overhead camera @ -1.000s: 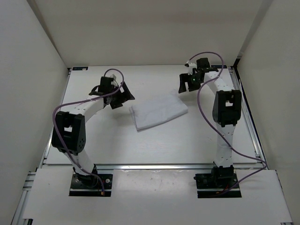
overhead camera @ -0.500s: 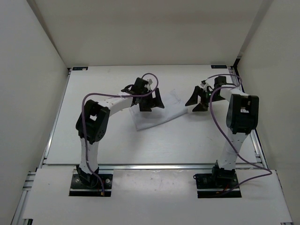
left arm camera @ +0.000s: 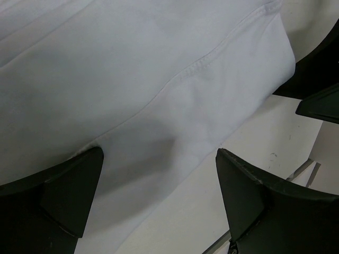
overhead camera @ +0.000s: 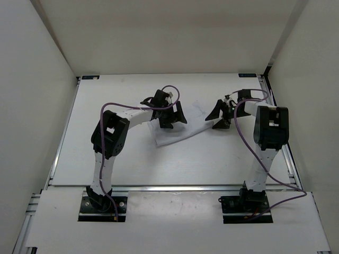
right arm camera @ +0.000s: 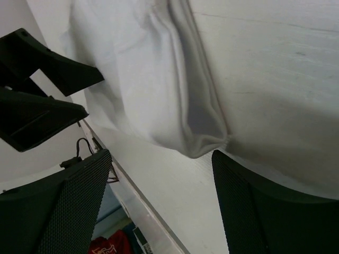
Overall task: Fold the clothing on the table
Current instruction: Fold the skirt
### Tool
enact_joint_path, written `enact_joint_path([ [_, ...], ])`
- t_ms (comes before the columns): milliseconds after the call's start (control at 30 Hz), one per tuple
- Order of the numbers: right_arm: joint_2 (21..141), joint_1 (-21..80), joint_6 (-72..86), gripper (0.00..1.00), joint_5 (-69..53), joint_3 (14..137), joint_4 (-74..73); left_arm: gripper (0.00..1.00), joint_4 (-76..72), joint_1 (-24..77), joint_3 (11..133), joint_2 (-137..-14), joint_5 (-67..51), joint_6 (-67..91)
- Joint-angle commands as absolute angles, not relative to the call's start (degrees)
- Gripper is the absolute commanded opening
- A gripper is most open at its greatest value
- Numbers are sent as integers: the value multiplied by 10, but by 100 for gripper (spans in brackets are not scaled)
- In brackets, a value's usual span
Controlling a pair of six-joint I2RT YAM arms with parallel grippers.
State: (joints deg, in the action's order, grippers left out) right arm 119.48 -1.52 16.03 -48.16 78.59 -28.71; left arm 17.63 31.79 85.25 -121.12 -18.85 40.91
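The clothing [overhead camera: 183, 130] is a pale white cloth lying folded and flat at the middle of the table [overhead camera: 132, 159]. My left gripper [overhead camera: 172, 114] hovers open over its back left part; in the left wrist view the cloth [left arm camera: 132, 79] fills the upper area and its edge runs between the fingers [left arm camera: 63, 196]. My right gripper [overhead camera: 219, 115] stands open at the cloth's right end. In the right wrist view a rolled corner of the cloth [right arm camera: 196, 127] lies just ahead of the open jaws, close to the right finger [right arm camera: 265, 211]. Nothing is held.
White walls [overhead camera: 32, 106] close in the table on three sides. Aluminium rails [overhead camera: 288, 153] run along its edges, and a white front panel [overhead camera: 175, 211] carries the arm bases. The left gripper's dark fingers [right arm camera: 37, 90] show in the right wrist view.
The left arm has swung right from the table's left side to over the cloth. The right gripper has come down from the back right corner to the cloth's right end.
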Motion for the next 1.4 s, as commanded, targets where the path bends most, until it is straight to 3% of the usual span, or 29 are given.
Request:
enact_joint_path([
  [0,1208,-16,178,81,-451,779,-287,99,199,319,863,-1222,-187,410],
  [267,1197,-28,237,74,-392,737,-278,99,207,308,850,-1208,-192,413],
  [667,1251,36,289,64,-384,800,-215,93,201,311,784,-1179,-207,414],
  [833,1248,36,295,39,-384,782,-189,93,209,309,780,-1176,-213,406],
  [900,1238,33,293,21,-385,773,-181,93,205,311,772,-1172,-211,404],
  [1000,1222,33,287,2,-381,751,-168,92,199,311,758,-1168,-213,406],
  [1167,1175,32,281,0,-375,728,-149,87,214,307,762,-1156,-209,406],
  [1267,1156,36,278,0,-375,725,-149,79,238,303,796,-1132,-189,422],
  [1300,1155,39,275,0,-377,729,-147,70,230,306,804,-1122,-195,428],
  [1367,1144,41,272,1,-373,729,-142,24,203,306,798,-1102,-203,452],
])
